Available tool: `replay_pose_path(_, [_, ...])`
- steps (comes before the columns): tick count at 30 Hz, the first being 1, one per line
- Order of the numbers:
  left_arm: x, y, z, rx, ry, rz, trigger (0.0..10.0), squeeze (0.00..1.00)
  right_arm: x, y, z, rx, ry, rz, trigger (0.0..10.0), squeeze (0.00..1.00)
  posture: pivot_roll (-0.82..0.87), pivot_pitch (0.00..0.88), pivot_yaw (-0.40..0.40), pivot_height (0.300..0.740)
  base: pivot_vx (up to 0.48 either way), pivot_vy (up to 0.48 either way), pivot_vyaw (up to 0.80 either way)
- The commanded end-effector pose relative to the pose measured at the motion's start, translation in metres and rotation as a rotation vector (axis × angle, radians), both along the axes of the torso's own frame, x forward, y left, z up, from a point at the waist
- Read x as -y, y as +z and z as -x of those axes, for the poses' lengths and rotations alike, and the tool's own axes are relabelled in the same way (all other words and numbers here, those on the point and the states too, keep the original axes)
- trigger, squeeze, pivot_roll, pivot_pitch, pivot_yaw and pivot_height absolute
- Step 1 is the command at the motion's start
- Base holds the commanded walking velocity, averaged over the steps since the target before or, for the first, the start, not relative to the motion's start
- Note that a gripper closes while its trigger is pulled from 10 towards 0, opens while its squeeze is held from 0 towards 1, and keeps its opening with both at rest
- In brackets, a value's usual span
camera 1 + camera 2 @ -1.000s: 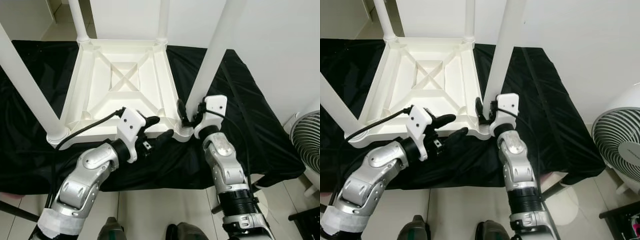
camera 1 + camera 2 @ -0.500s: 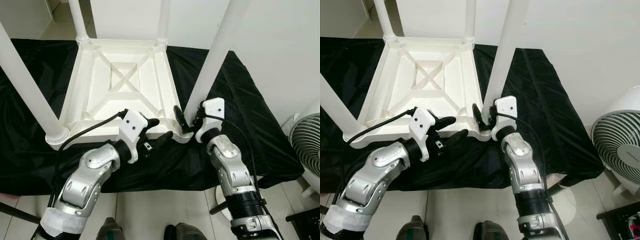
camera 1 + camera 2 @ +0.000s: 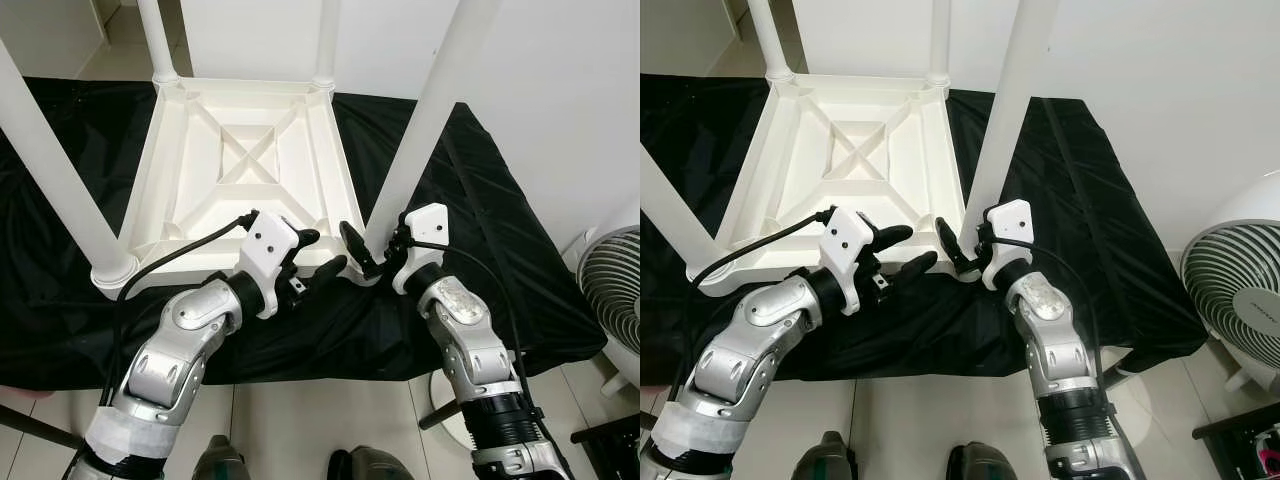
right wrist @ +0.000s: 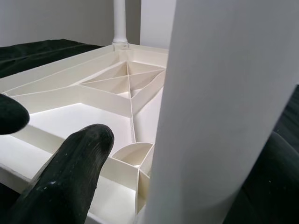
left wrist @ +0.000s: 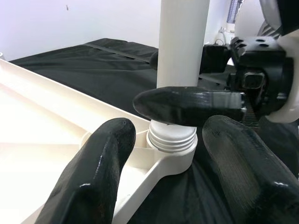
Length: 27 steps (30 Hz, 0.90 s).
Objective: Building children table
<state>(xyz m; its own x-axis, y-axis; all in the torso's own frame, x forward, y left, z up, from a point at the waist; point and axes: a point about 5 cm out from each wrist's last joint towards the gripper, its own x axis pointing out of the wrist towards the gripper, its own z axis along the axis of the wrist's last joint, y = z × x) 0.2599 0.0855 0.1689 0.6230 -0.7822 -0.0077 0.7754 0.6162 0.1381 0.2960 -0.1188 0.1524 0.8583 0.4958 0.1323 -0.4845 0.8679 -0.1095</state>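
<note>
The white children's table lies upside down on a black cloth, with its legs pointing up. The near right leg stands in its threaded corner socket. My right gripper straddles the foot of that leg, open. One finger stands off the leg on the table side, and the other is behind the leg. My left gripper is open at the table's near rim, just left of that corner. Its upper finger is over the rim and its lower finger is over the cloth.
Three more white legs rise at the near left and at the two far corners. A white fan stands on the tiled floor at the right. A white wall runs behind the cloth.
My right wrist has swung down and to the right, and its visible finger now reaches further left across the leg's foot. My left gripper has crept slightly towards the corner.
</note>
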Motion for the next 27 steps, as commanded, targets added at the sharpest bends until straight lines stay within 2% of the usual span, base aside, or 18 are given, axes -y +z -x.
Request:
replay_pose_path(1, [-0.002, -0.001, -0.004, 0.006, 0.078, -0.002, 10.0, 0.0, 0.003, 0.001, 0.001, 0.017, 0.03, 0.007, 10.0, 0.0, 0.01, 0.031, -0.032, 0.74, 0.0, 0.0, 0.0])
replay_pose_path(2, [-0.003, 0.0, -0.002, 0.003, 0.047, -0.01, 10.0, 0.0, 0.005, 0.001, 0.001, 0.023, 0.076, 0.033, 10.0, 0.0, 0.01, 0.04, -0.03, 0.74, 0.0, 0.0, 0.0])
replay_pose_path(11, [-0.004, -0.001, 0.001, -0.006, 0.007, -0.034, 10.0, 0.0, 0.008, 0.003, 0.0, 0.027, 0.187, 0.078, 10.0, 0.0, 0.03, 0.06, -0.034, 0.74, 0.0, 0.0, 0.0])
replay_pose_path(17, [-0.006, -0.002, 0.004, -0.013, -0.006, -0.028, 10.0, 0.0, 0.011, 0.001, -0.011, 0.008, 0.298, 0.129, 10.0, 0.0, 0.05, 0.057, -0.04, 0.74, 0.0, 0.0, 0.0])
replay_pose_path(23, [-0.006, -0.003, 0.005, -0.017, -0.01, -0.033, 10.0, 0.0, 0.01, -0.001, -0.017, -0.012, 0.35, 0.156, 10.0, 0.0, 0.05, 0.063, -0.029, 0.74, 0.0, 0.0, 0.0])
replay_pose_path(27, [-0.005, -0.004, 0.011, -0.023, -0.061, -0.056, 10.0, 0.0, 0.015, -0.006, -0.027, -0.061, 0.396, 0.182, 10.0, 0.0, 0.05, 0.054, -0.03, 0.74, 0.0, 0.0, 0.0])
